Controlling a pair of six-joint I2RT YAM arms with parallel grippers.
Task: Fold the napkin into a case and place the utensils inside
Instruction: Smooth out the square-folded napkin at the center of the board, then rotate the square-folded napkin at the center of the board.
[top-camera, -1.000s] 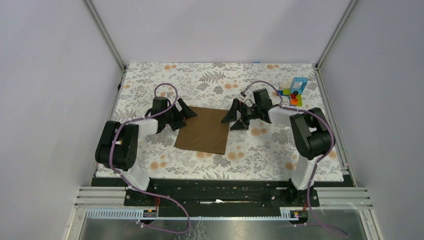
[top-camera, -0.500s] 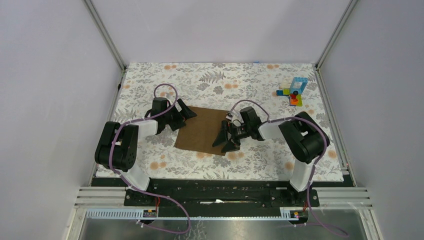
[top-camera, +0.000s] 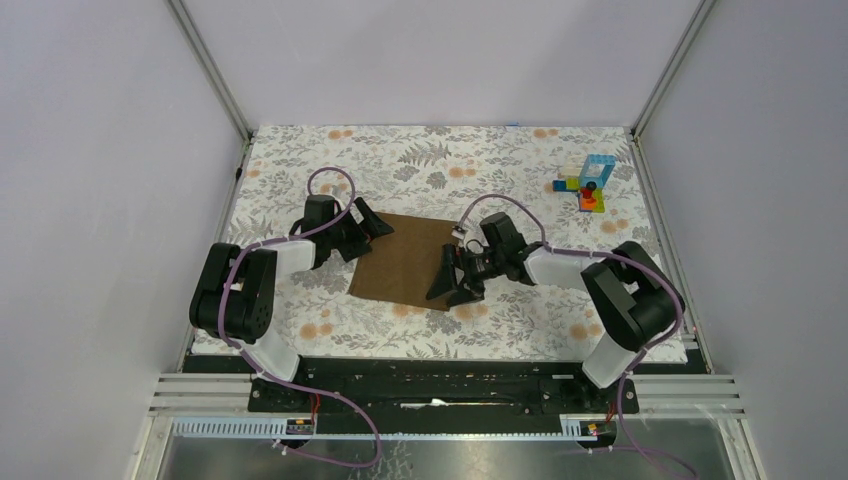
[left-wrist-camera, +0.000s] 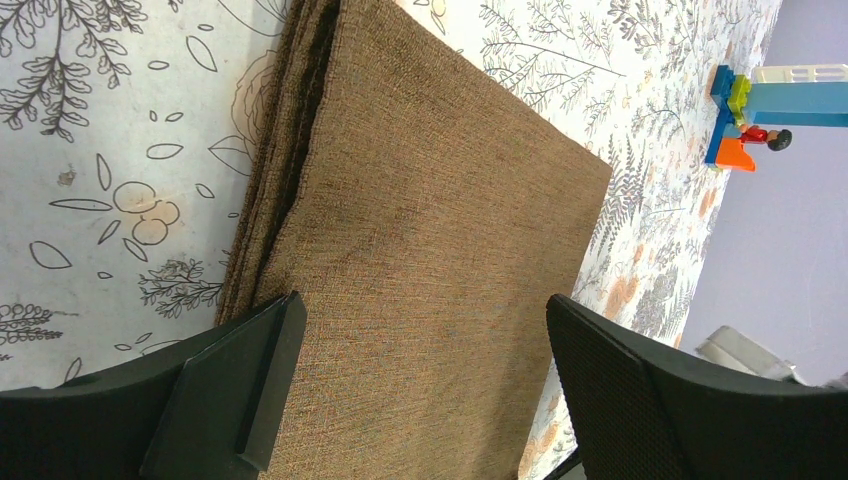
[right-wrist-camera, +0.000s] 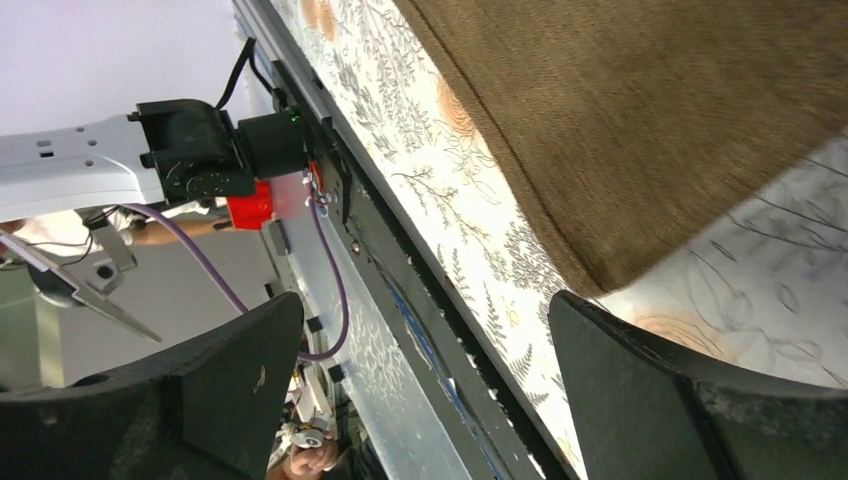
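Observation:
The brown napkin (top-camera: 405, 262) lies flat on the floral table cover, folded into layers whose stacked edges show on the left in the left wrist view (left-wrist-camera: 430, 200). My left gripper (top-camera: 365, 232) is open at the napkin's far left corner, its fingers straddling the cloth (left-wrist-camera: 420, 385) without pinching it. My right gripper (top-camera: 452, 283) is open at the napkin's near right corner (right-wrist-camera: 610, 270), with nothing between its fingers (right-wrist-camera: 420, 390). The utensils are out of view.
A small stack of colourful toy blocks (top-camera: 590, 183) stands at the far right of the floral cover (top-camera: 430, 160), also visible in the left wrist view (left-wrist-camera: 760, 110). The black mounting rail (top-camera: 440, 375) runs along the near edge.
My right arm has swung from the napkin's far right corner towards me to its near right corner. The left arm and the napkin have not moved.

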